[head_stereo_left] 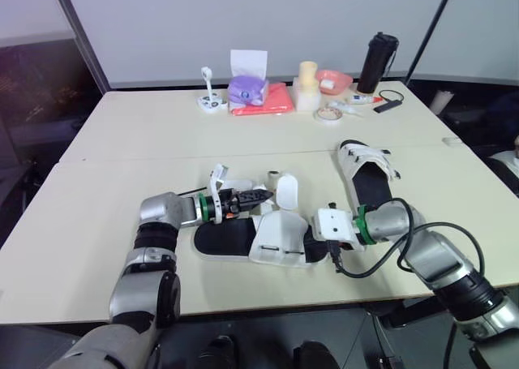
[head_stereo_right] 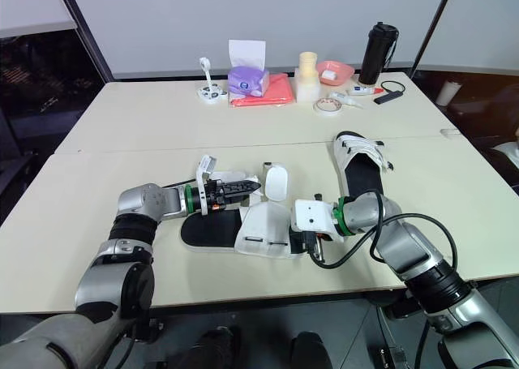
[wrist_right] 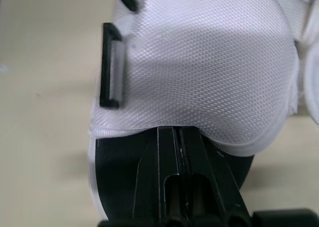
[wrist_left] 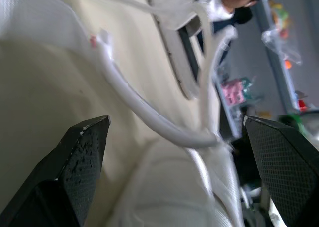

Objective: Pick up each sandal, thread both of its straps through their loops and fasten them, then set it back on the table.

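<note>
Left fingers [wrist_left: 79, 162] are spread wide, with a loose white strap [wrist_left: 144, 112] lying between them, ungripped. Right fingers [wrist_right: 192, 172] are pressed together, their tips tucked under the toe flap [wrist_right: 199, 62] of the near sandal [head_stereo_left: 223, 241], which lies on the table [head_stereo_left: 122, 134]. Its black loop [wrist_right: 110, 67] is empty, so I judge nothing fastened yet. Beyond it lies the far sandal [head_stereo_left: 369, 178]; I cannot tell whether its straps are done.

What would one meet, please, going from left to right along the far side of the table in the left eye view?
small white stand → purple tissue pack → cream cylinder → pink bowl → black tumbler
</note>
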Controlling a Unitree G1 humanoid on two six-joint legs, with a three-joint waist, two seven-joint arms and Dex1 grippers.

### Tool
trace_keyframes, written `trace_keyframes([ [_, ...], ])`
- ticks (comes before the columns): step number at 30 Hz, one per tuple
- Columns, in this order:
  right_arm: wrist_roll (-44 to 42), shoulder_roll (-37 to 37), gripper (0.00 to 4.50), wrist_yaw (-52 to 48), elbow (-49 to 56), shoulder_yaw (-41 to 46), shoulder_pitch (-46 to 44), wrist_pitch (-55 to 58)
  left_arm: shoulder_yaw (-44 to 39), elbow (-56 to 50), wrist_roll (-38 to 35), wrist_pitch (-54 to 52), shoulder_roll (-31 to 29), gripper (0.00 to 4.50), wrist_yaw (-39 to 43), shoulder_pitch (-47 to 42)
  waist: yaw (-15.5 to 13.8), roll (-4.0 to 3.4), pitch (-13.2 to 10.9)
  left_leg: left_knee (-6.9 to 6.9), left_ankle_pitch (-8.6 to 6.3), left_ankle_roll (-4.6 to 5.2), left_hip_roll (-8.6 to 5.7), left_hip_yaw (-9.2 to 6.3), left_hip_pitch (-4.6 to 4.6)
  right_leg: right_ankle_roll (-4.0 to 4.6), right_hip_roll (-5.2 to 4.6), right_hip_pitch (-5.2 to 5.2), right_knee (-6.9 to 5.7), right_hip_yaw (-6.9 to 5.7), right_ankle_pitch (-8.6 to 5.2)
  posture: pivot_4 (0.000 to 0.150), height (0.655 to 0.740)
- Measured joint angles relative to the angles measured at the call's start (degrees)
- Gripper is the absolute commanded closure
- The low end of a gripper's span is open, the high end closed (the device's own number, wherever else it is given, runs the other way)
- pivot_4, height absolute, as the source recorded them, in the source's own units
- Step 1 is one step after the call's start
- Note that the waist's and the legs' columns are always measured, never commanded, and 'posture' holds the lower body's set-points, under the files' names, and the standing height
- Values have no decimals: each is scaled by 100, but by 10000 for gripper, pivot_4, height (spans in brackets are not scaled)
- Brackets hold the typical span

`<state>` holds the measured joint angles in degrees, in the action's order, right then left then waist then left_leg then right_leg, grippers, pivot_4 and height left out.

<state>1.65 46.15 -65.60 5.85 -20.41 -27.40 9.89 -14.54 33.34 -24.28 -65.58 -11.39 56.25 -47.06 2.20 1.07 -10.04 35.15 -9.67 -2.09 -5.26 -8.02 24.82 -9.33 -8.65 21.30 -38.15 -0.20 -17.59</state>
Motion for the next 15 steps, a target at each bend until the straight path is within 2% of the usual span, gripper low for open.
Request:
trace_keyframes([
  [7,-197,126,44795,-47,113,350,287,282,-5,-605,-376,-135,-91,0,-392,338,-180,0,0,2,-1,-1,-1,-3,0,1,-3,-7,10,1,0,1500,7400],
  [15,-910,408,44795,-359,745,745,710,1485,6,288,-378,537,-52,0,-676,-27,-160,3,-2,-10,-5,2,-3,1,2,1,-3,-3,26,0,0,1500,7400],
])
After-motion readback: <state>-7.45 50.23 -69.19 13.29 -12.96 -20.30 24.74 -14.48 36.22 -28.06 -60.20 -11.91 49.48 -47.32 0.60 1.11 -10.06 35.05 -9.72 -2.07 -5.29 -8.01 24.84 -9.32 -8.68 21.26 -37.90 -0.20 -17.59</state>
